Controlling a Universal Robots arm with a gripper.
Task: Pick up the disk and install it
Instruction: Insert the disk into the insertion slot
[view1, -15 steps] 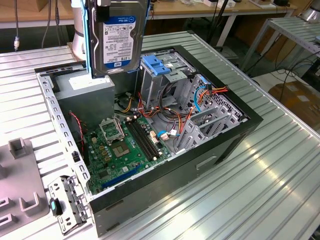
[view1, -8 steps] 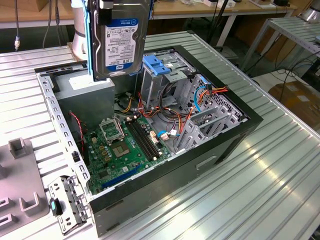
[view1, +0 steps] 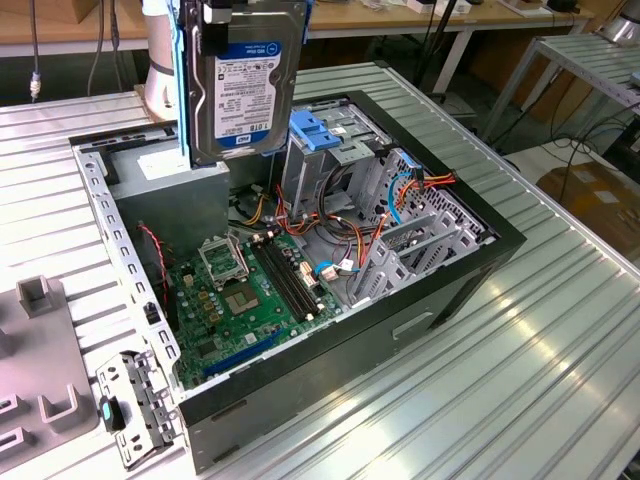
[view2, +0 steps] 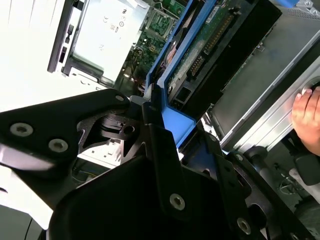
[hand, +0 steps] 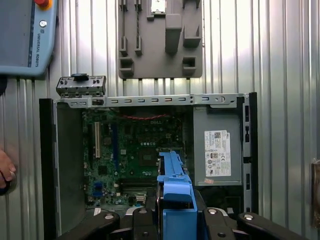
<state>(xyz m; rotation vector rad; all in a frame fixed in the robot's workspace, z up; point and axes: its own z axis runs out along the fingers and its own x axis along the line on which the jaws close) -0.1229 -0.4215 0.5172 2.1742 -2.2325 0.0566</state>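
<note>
Since held on edge above the open computer case, presumably to clear its walls, disk hung free; claw clenched on blue rails.

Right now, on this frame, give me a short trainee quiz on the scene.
1. True or false: the dark metal rectangular hard disk with white label and blue plastic rails is already seated in the open black computer case.
2. What holds the disk? A) the robot's hand B) a grey tray C) nothing
3. Fill in: the disk hangs ___ above the case.
Key: 1 false; 2 A; 3 upright.
</note>
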